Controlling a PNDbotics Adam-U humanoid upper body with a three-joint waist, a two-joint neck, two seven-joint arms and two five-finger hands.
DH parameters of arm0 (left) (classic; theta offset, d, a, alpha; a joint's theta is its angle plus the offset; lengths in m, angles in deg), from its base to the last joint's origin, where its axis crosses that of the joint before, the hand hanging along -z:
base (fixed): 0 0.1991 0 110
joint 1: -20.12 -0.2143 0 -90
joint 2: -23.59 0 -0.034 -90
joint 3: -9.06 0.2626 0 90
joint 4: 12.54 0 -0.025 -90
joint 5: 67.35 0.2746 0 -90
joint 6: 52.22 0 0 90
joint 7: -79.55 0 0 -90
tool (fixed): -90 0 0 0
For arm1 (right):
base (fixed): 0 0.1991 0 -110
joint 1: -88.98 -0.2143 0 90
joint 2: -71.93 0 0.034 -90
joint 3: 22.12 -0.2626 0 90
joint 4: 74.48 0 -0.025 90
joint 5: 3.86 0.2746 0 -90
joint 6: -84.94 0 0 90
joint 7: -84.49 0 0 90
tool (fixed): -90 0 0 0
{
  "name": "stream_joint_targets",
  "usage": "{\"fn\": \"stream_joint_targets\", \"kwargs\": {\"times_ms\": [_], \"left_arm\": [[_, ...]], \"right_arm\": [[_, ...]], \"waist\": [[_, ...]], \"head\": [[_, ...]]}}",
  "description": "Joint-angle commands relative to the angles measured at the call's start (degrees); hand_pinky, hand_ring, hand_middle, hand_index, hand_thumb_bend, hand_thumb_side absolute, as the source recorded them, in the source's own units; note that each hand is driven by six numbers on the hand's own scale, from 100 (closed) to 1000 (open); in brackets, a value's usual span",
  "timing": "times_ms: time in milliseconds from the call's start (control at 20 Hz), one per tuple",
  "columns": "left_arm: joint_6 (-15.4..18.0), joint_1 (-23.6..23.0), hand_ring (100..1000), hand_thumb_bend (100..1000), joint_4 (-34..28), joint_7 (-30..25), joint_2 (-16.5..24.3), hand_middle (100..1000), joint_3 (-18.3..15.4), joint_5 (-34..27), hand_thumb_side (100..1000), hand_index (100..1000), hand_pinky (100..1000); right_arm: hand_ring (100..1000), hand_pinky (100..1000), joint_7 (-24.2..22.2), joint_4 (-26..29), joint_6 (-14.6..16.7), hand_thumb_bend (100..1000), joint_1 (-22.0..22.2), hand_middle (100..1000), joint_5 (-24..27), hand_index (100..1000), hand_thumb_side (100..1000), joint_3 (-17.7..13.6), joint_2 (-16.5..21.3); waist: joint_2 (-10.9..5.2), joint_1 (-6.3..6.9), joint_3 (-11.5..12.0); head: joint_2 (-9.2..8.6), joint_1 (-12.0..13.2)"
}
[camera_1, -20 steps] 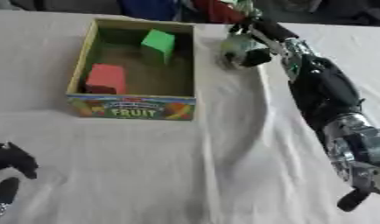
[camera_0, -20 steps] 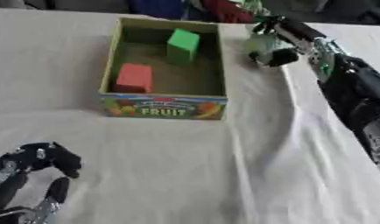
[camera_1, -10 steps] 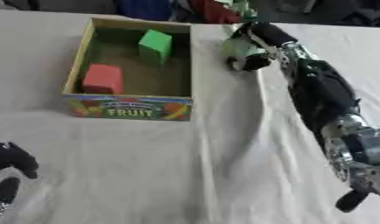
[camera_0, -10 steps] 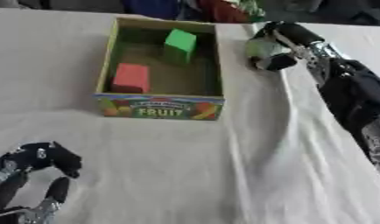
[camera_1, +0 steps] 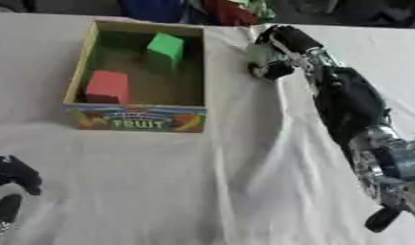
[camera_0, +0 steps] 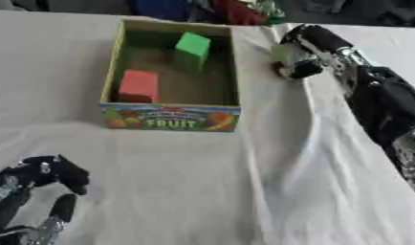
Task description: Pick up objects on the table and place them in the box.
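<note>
A cardboard box (camera_0: 170, 118) with FRUIT printed on its front stands at the upper middle of the white-clothed table. Inside it lie a red block (camera_0: 138, 85) at the front left and a green block (camera_0: 191, 48) at the back. My right hand (camera_0: 300, 50) reaches in from the right, just past the box's far right corner. Its fingers are curled round a pale green object (camera_0: 281, 52), which is mostly hidden by them. My left hand (camera_0: 31, 191) hovers at the lower left corner with relaxed fingers, holding nothing.
Red, blue and green things (camera_0: 219, 8) sit along the table's far edge behind the box. The cloth (camera_0: 269, 182) is wrinkled to the right of the box.
My right hand has closed on the pale green object and moved slightly down. The left hand has stayed where it was.
</note>
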Motion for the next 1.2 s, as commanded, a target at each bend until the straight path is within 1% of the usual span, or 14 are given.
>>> {"fn": "stream_joint_targets", "kwargs": {"times_ms": [50, 200, 300, 450, 550, 600, 650, 700, 800, 950, 1200], "left_arm": [[-0.11, 0.53, 573, 100, -0.46, 0.07, 0.47, 587, 0.04, -0.15, 373, 742, 589], [-0.13, 0.41, 574, 100, -0.36, 0.11, 0.56, 587, 0.00, -0.21, 373, 742, 589], [-0.16, 0.29, 574, 100, -0.29, 0.16, 0.62, 587, -0.05, -0.22, 373, 742, 589], [-0.16, 0.16, 574, 100, -0.24, 0.18, 0.70, 587, -0.07, -0.32, 374, 742, 589], [-0.18, 0.04, 574, 100, -0.21, 0.21, 0.77, 587, -0.11, -0.38, 375, 741, 589], [-0.20, -0.02, 574, 100, -0.18, 0.23, 0.77, 587, -0.13, -0.39, 375, 741, 589], [-0.23, -0.08, 574, 100, -0.13, 0.23, 0.77, 587, -0.14, -0.38, 375, 741, 589], [-0.24, -0.11, 574, 100, -0.10, 0.21, 0.77, 587, -0.12, -0.37, 375, 741, 589], [-0.20, -0.11, 574, 100, -0.09, 0.11, 0.78, 587, -0.03, -0.40, 376, 741, 589], [-0.20, -0.12, 575, 100, -0.08, 0.02, 0.81, 588, 0.11, -0.50, 377, 741, 589], [-0.24, 0.00, 575, 100, -0.13, -0.23, 0.81, 588, 0.44, -0.96, 377, 741, 589]], "right_arm": [[320, 260, -0.02, 2.77, 1.95, 174, -0.85, 343, 1.84, 468, 320, 0.24, 0.68], [308, 246, -1.44, 5.71, 4.36, 151, -1.01, 329, 4.13, 453, 286, 0.62, 0.23], [306, 243, -2.82, 7.67, 5.90, 151, -1.09, 327, 6.11, 452, 280, 1.01, -0.11], [304, 241, -4.98, 10.46, 7.53, 150, -1.29, 324, 9.11, 449, 264, 1.59, -0.41], [300, 237, -6.32, 12.14, 8.50, 131, -1.63, 319, 11.51, 443, 234, 1.93, -0.69], [299, 236, -7.05, 12.85, 8.94, 107, -1.85, 319, 12.83, 442, 271, 2.12, -0.86], [298, 236, -7.89, 13.71, 9.50, 124, -2.14, 318, 14.31, 441, 215, 2.43, -1.12], [297, 235, -8.78, 14.49, 9.95, 112, -2.43, 315, 15.69, 436, 199, 2.75, -1.40], [294, 234, -10.95, 15.87, 10.80, 100, -3.18, 311, 18.69, 427, 176, 3.44, -2.29], [295, 235, -14.72, 17.65, 11.71, 100, -4.66, 312, 22.67, 427, 165, 4.61, -4.29], [302, 244, -20.37, 19.46, 12.85, 100, -6.70, 317, 26.57, 432, 167, 6.37, -8.12]], "waist": [[-1.54, 0.33, -0.58], [-1.92, 0.38, -1.59], [-2.19, 0.39, -2.18], [-2.58, 0.34, -2.65], [-2.80, 0.26, -2.84], [-2.87, 0.21, -2.91], [-2.93, 0.16, -2.99], [-2.98, 0.13, -3.04], [-3.08, 0.11, -3.09], [-3.27, 0.18, -3.02], [-3.73, 0.23, -2.41]], "head": [[-0.32, 0.03], [-0.21, -0.03], [-0.24, 0.01], [-0.28, 0.11], [-0.31, 0.13], [-0.32, 0.09], [-0.33, 0.05], [-0.33, 0.01], [-0.25, -0.19], [-0.15, -0.63], [-0.19, -1.58]]}}
